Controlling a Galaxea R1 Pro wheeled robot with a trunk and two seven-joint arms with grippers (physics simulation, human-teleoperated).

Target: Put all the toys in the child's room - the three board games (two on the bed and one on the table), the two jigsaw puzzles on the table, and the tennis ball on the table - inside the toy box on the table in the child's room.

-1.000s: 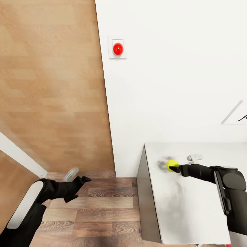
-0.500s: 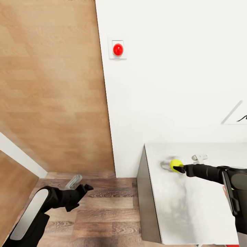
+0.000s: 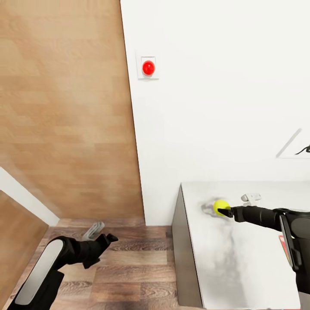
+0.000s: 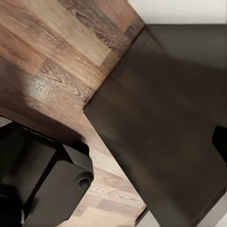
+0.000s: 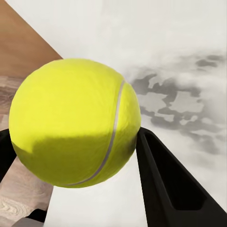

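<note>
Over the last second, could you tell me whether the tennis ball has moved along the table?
Yes. The tennis ball, in the right gripper, has shifted slightly away from the table's left edge, toward the robot's right.

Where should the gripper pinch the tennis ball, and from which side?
Across its widest middle, one finger on each opposite side. The tennis ball is round, so no face is better, but off-centre pads would probably squeeze it out. Coming in level from the robot's right along the table suits, with the wall close behind; the right gripper sits that way, ball between its fingers.
</note>
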